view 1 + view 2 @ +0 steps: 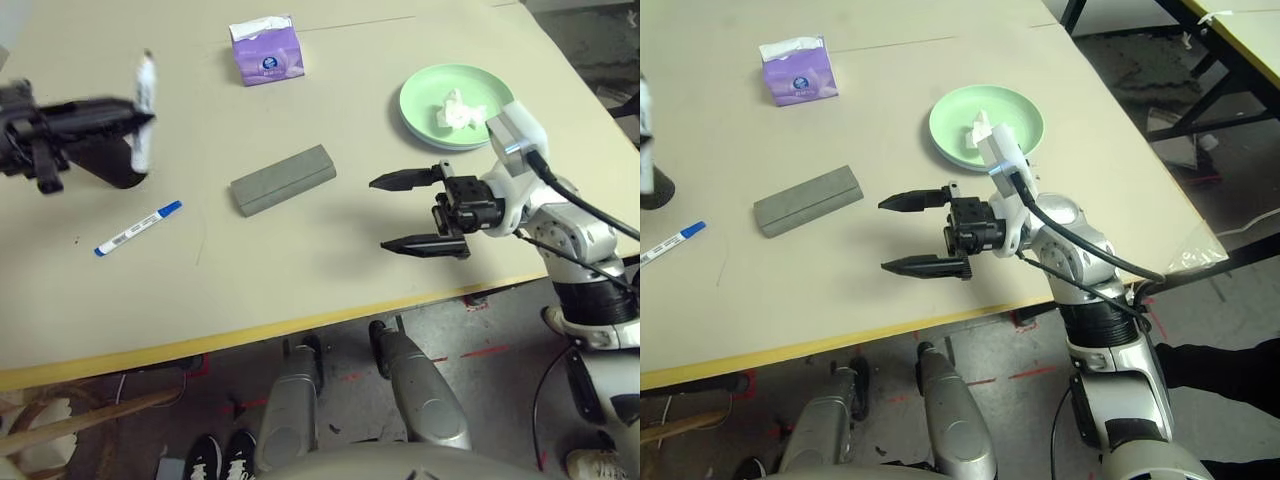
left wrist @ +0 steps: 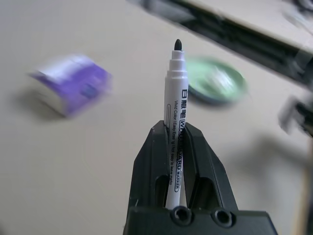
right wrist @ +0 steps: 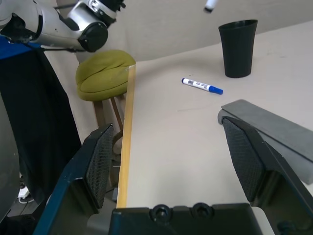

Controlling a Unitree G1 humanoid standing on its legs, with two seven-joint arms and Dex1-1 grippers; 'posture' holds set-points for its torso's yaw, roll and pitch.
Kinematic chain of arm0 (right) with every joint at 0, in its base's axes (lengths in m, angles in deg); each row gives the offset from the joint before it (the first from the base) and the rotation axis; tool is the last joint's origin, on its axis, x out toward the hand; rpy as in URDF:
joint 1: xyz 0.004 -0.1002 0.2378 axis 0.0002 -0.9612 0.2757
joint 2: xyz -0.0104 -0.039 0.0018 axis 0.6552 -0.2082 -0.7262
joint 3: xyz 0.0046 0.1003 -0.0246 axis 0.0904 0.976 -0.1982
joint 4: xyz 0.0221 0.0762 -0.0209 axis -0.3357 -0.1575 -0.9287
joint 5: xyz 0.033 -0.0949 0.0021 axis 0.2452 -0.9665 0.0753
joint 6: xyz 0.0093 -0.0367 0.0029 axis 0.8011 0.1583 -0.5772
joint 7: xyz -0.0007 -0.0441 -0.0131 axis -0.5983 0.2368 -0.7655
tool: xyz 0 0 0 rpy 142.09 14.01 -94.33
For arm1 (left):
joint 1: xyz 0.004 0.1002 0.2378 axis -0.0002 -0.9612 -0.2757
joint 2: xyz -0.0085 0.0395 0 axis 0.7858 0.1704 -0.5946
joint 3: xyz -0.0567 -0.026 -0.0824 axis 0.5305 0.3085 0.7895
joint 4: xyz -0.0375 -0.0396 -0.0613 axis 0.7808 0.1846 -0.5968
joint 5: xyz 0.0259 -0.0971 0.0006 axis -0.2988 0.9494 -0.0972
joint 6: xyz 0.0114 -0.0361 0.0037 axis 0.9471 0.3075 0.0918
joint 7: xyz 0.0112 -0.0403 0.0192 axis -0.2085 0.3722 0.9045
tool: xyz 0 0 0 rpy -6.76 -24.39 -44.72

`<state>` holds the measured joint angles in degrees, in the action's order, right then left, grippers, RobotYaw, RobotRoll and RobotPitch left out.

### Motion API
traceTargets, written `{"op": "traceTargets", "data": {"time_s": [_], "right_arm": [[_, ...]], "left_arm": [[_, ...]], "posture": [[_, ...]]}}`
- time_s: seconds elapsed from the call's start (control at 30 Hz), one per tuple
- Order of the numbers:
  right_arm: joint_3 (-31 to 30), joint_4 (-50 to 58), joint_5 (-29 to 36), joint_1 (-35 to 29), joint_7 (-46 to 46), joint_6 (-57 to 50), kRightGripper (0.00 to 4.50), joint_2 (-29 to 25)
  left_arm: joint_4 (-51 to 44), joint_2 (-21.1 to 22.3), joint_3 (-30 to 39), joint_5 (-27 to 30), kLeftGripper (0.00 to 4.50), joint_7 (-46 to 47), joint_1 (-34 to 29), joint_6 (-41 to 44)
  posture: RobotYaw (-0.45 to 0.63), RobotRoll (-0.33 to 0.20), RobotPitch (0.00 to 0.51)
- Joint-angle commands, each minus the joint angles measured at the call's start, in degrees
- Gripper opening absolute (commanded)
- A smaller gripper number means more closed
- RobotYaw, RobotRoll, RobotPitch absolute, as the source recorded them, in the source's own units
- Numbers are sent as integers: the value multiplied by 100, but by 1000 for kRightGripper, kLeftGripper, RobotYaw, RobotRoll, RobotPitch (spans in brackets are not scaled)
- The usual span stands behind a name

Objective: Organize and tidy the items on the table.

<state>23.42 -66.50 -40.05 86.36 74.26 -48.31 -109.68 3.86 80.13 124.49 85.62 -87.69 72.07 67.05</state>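
You are looking at a wide beige counter with a yellow front edge, a grey floor lying below it. Your left end effector is pinching a white marker upright, its black tip bare, above a black cup. The blue-capped marker is lying flat near the grey case. Your right end effector is hovering spread wide beside that case. A crumpled tissue is sitting on the green plate, and a purple tissue pack is standing farther back.
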Motion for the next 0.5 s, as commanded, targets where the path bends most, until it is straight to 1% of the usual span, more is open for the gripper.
{"op": "traceTargets", "data": {"time_s": [0.03,0.1,0.17,0.3,0.5], "right_arm": [[2,-50,-16,69,45,69,4500,49],[11,-94,-22,113,31,80,4500,62],[19,-112,-22,140,15,83,4500,73],[19,-154,-38,180,-24,93,4500,111],[38,-140,-35,214,-93,59,4500,131]], "left_arm": [[436,-24,358,-442,280,399,-121,-780],[758,-24,345,-836,280,551,-316,-1402],[1117,-71,330,-1118,280,800,-344,-1941],[1918,-227,176,-1596,280,1283,-135,-3037],[2841,-507,-120,-1930,280,1585,324,-4172]], "posture": [[-139,0,291],[-135,0,288],[-135,0,288],[-133,0,285],[-140,0,288]]}}
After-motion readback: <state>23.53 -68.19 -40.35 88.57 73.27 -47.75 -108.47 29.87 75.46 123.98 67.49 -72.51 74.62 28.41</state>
